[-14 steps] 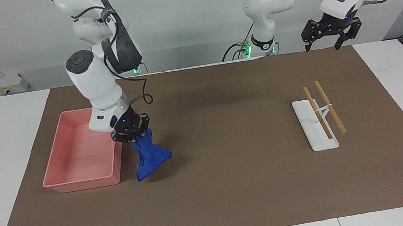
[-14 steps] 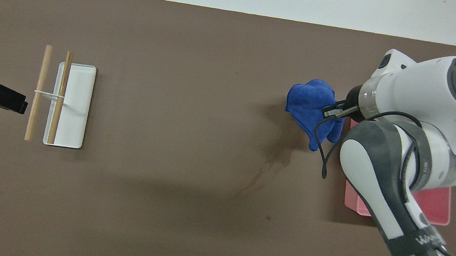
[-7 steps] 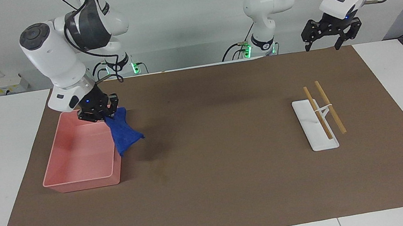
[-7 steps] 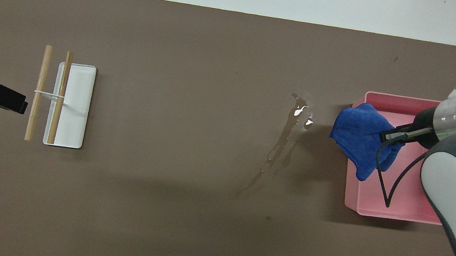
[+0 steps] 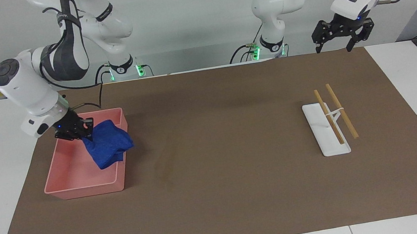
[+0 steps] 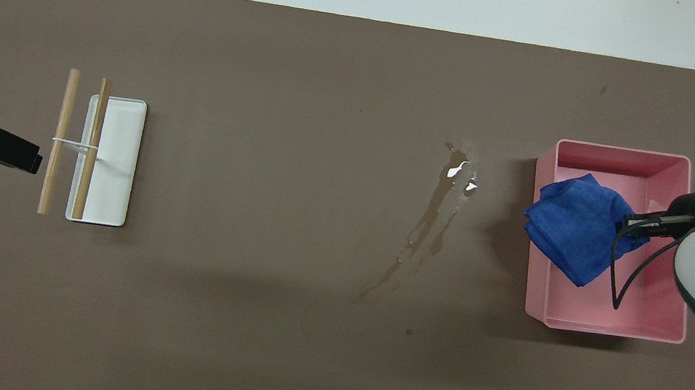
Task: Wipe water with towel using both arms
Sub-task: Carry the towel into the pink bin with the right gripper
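- The right end effector [image 5: 73, 130], clenched on the towel [image 5: 108, 147], has carried it from beside the pink tray [image 5: 79, 184] to over the tray, away from the water [image 6: 443, 204].
- The streak is unwiped, so this looks like a drop-off or a retreat.
- The overhead view shows glinting water near the tray; the facing view barely does.
- The left end effector [image 5: 343, 35] waits released high over the bench, midway front to back.
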{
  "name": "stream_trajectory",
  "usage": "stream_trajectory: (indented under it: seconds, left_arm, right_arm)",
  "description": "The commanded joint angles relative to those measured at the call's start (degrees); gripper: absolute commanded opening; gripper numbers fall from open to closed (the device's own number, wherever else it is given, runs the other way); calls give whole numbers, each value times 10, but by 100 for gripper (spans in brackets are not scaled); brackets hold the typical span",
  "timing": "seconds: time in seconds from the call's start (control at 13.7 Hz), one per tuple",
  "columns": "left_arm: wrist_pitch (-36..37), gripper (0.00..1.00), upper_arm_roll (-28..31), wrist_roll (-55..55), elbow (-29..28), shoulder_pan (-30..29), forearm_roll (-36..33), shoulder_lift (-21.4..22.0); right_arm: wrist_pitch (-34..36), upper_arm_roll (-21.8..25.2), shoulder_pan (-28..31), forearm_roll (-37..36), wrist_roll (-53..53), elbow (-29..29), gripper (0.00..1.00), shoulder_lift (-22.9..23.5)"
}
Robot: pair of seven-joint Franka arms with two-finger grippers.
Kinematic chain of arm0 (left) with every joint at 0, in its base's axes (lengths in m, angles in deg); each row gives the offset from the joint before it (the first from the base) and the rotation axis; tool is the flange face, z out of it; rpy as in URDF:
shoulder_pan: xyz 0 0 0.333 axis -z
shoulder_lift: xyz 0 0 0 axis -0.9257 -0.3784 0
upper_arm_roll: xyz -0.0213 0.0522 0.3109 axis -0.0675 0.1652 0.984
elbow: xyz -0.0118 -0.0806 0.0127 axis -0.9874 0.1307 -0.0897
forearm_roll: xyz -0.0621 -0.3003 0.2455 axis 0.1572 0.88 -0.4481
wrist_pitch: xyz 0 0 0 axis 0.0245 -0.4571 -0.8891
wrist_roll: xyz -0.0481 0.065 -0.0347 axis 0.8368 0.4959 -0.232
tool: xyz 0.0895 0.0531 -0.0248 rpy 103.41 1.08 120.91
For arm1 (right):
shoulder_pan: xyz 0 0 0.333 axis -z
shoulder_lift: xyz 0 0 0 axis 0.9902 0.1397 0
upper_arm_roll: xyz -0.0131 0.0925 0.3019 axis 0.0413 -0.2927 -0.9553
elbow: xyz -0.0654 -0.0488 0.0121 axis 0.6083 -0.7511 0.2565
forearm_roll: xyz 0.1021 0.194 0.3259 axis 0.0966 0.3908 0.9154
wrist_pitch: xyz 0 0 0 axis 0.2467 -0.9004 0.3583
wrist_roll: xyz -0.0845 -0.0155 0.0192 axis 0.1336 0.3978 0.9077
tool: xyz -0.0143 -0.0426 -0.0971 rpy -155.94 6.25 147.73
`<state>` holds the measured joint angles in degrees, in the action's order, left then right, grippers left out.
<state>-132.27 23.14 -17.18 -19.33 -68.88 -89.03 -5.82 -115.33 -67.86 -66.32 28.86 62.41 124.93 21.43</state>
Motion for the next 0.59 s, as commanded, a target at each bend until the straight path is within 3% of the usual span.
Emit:
stream_trajectory:
  seconds: [0.0, 0.44, 0.51]
  left_arm:
    - [3, 100, 4, -4, -18, 3, -11, 18]
    - [3, 100, 4, -4, -18, 3, -11, 18]
    - [3, 100, 4, -4, -18, 3, -10, 18]
  right_arm:
    - [-58, -8, 22, -10, 5, 46, 0, 4]
    - [-92, -7, 28, -11, -12, 80, 0, 17]
    - [-92, -7, 30, -11, -16, 79, 36, 17]
